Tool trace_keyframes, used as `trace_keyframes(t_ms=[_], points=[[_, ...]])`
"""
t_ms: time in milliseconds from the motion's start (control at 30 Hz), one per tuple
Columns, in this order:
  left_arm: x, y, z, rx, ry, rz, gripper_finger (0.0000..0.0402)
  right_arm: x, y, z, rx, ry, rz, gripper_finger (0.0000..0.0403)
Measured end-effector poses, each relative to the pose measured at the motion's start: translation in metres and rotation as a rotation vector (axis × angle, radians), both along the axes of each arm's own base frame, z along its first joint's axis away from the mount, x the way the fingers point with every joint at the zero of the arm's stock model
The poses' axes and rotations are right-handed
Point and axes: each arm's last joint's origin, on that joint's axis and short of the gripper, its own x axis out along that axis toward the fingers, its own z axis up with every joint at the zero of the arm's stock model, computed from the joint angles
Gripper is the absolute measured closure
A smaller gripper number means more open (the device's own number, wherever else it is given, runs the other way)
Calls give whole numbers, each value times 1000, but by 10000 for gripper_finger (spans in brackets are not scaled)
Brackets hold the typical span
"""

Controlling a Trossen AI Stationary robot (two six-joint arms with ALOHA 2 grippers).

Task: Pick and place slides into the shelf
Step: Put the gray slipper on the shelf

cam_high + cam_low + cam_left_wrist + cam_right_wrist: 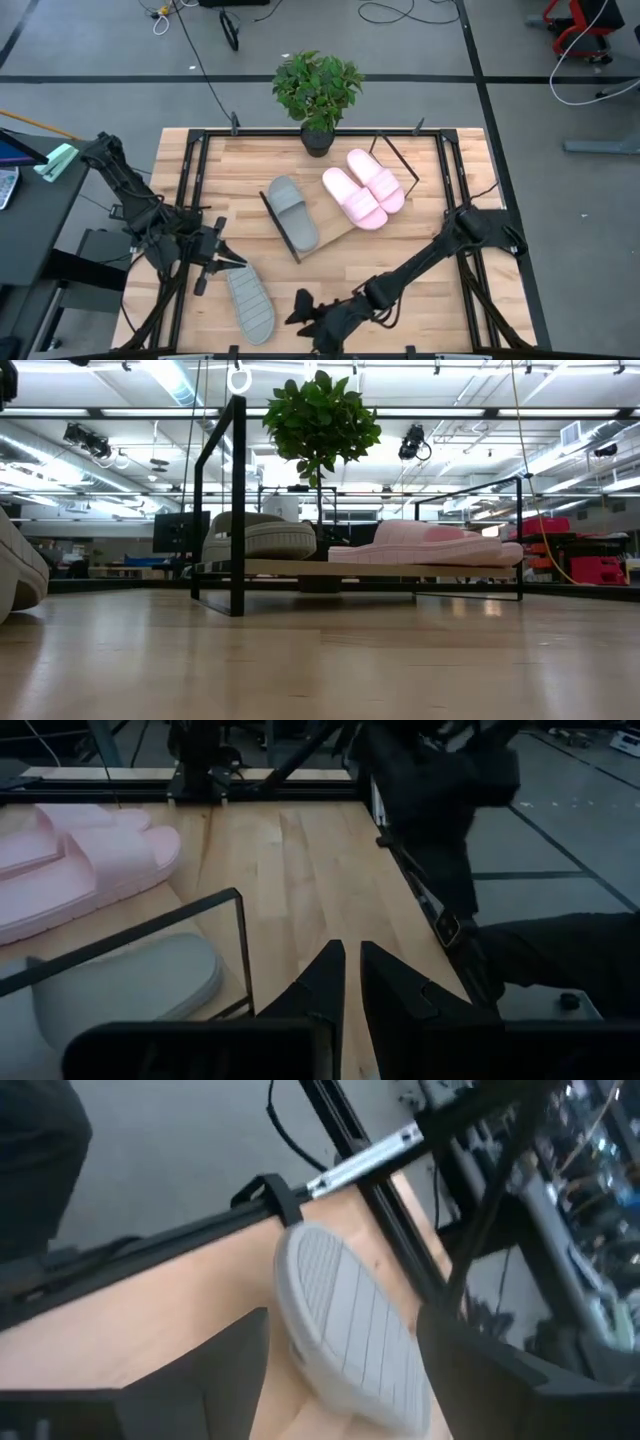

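Observation:
One grey slide (250,303) lies on the table near its near edge, ridged sole up in the right wrist view (330,1280). The other grey slide (291,211) and the pink pair (364,189) rest on the slanted shelf (335,232). My left gripper (232,260) hovers just beyond the loose slide's far end, with its fingers (350,982) shut. My right gripper (300,308) is open, a short way to the right of that slide and pointing at it. In its wrist view (343,1330) the slide shows between the fingers.
A potted plant (318,92) stands at the table's far edge behind the shelf. A black metal frame (200,170) runs around the tabletop. Bare wood lies between the shelf and the near edge (420,300).

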Motion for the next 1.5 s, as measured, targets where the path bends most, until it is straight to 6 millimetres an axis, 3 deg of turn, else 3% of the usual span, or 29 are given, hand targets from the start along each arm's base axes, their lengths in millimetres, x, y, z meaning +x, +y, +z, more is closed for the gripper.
trace_keyframes(t_ms=[433, 800, 1100, 1500], points=[[0, 0, 1, -42, -3, 10, 362, 38, 37, -36, -224, -41, -64, 119], [0, 0, 1, -105, 8, 29, 359, 42, 49, -53, -274, -61, -162, 119], [0, -1, 2, -117, 6, 31, 356, 48, 41, -64, -302, -46, -188, 120], [0, -1, 2, -117, 5, 31, 353, 67, 10, -66, -293, -8, -198, 120]])
